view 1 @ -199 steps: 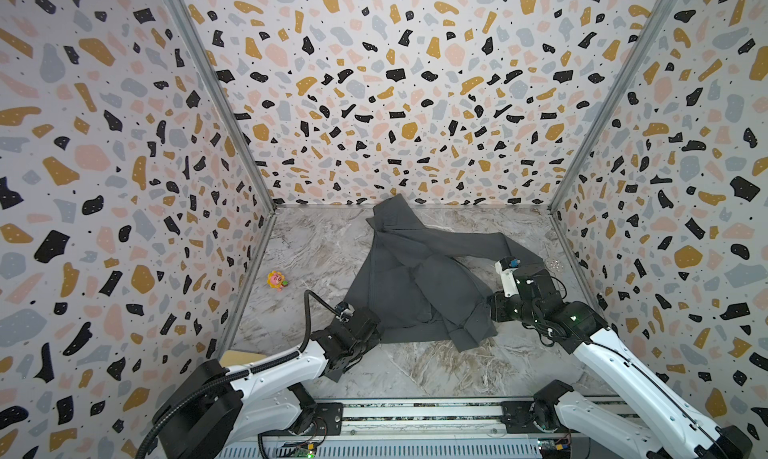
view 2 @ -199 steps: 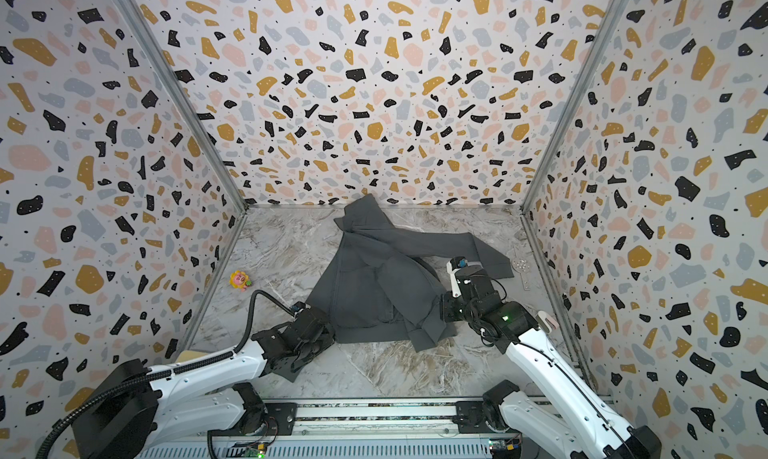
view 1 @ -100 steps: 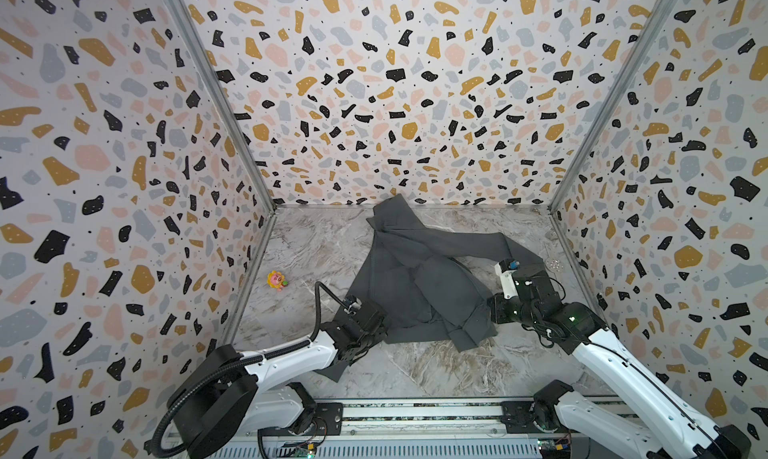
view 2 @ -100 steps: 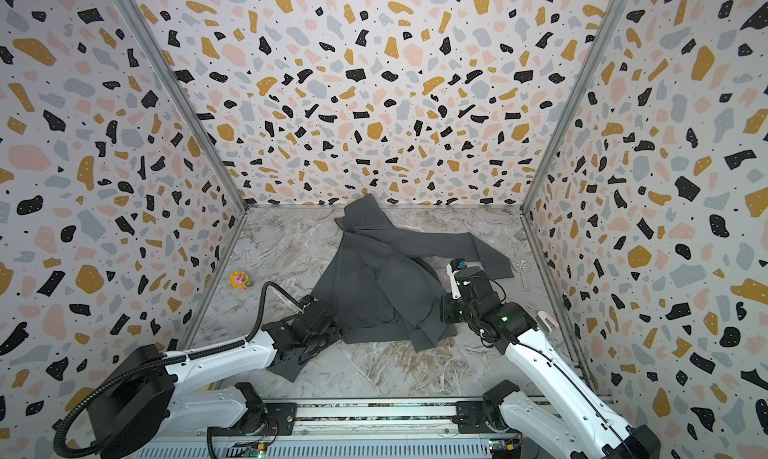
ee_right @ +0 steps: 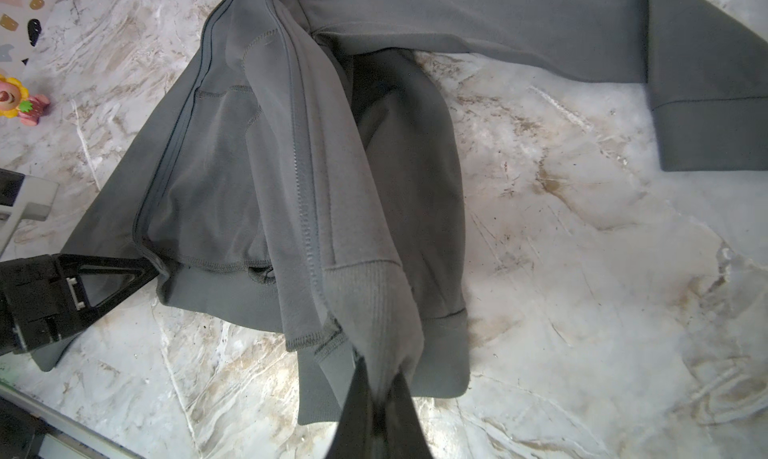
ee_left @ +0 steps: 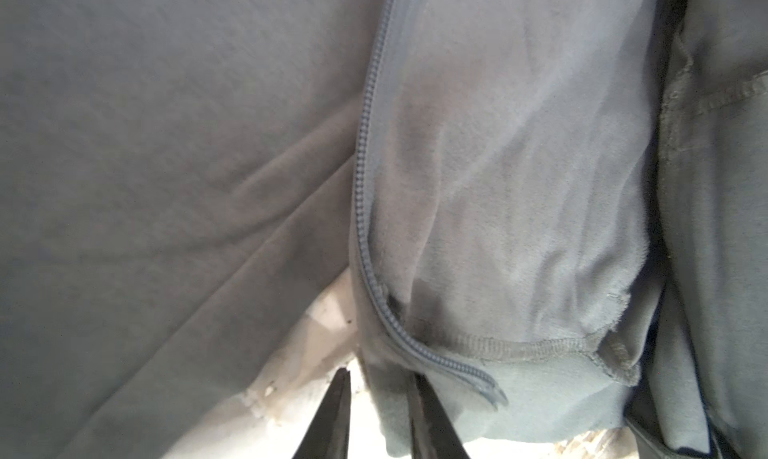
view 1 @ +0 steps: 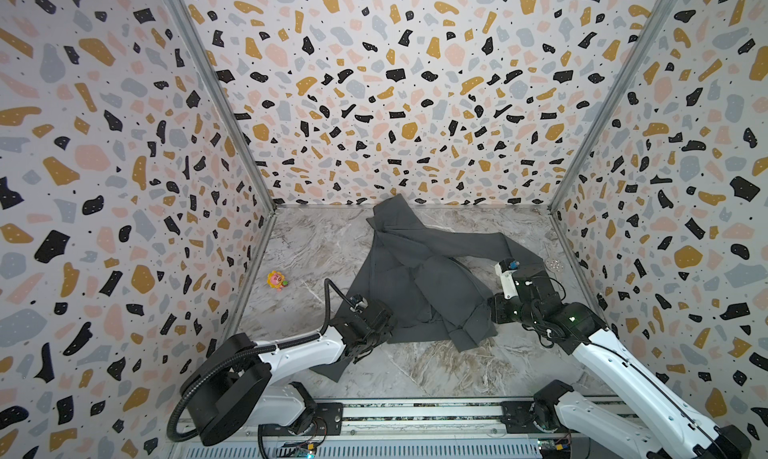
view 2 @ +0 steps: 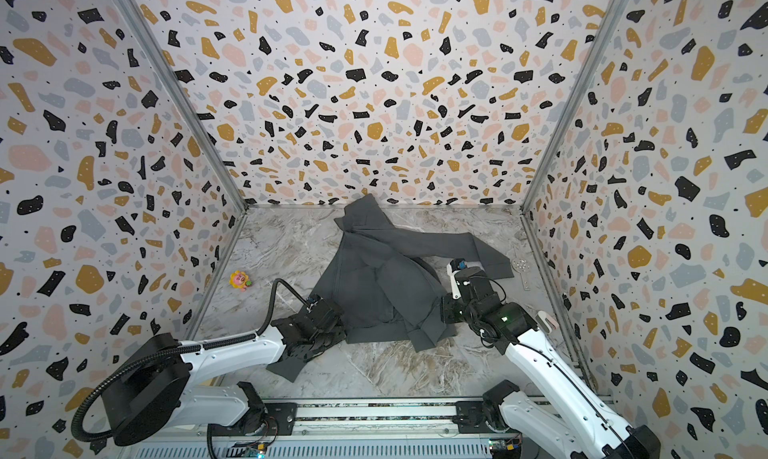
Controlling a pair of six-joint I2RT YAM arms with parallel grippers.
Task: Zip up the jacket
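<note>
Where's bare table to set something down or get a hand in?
Free: far-left table between the jacket, left wall and the flower toy; near strip between the jacket hem and the front rail, between the arms. Crowded: the hem, where left gripper and right gripper work; right side around the sleeve cuff.

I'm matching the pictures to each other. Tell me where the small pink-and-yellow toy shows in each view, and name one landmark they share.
Top view: toy lies left of the jacket, well apart from it.
Top view: toy again lies left of the jacket.
Left wrist: not in it; just jacket fabric, zipper, gripper fingers and some bare table.
Right wrist: toy at the frame's edge, partly cut off.
Shared landmark: the jacket, seen in all four views.
</note>
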